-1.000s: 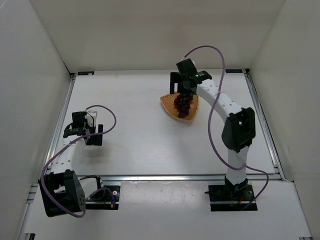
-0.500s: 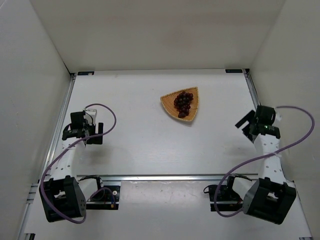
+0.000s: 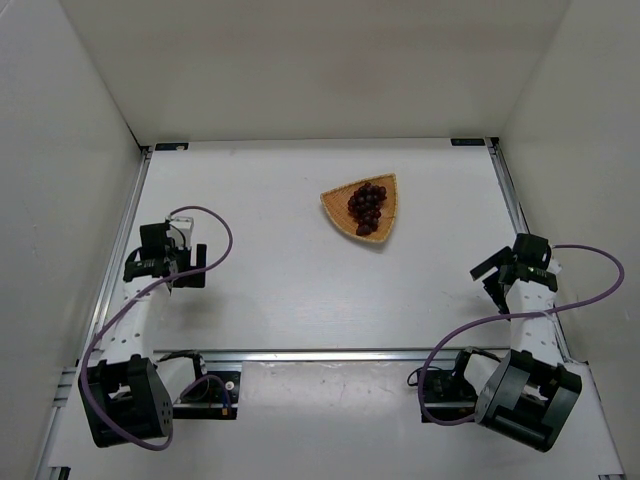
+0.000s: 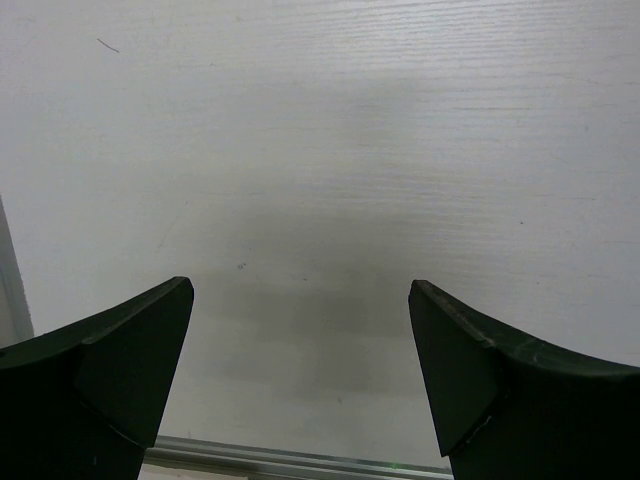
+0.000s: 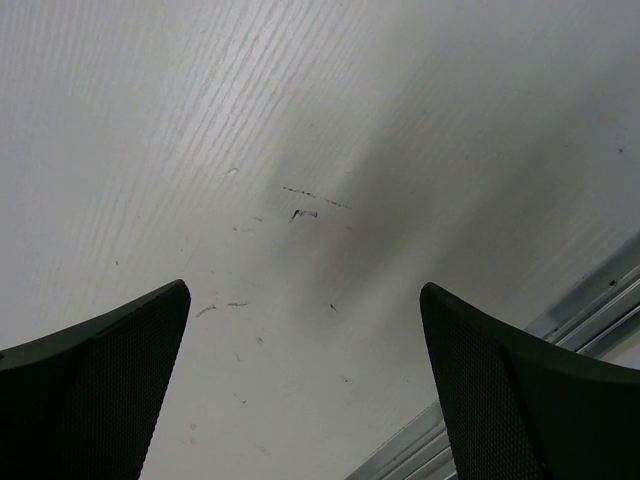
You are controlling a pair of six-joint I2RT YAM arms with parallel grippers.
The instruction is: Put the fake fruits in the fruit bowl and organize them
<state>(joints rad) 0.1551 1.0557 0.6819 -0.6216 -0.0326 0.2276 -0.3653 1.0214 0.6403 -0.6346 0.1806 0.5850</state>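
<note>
One knobbly dark grape bunch (image 3: pixel 367 208) lies in the woven triangular bowl (image 3: pixel 336 203).

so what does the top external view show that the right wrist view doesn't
Only the top external view: the bunch of dark red-purple plastic grapes lying inside the orange-tan woven wicker bowl, and the left gripper far off to the bowl's left.

Only the right wrist view: fine dark scuff marks on the tabletop and the mesh texture on its finger pads.

Both: the white table and the right gripper, open and holding nothing.
</note>
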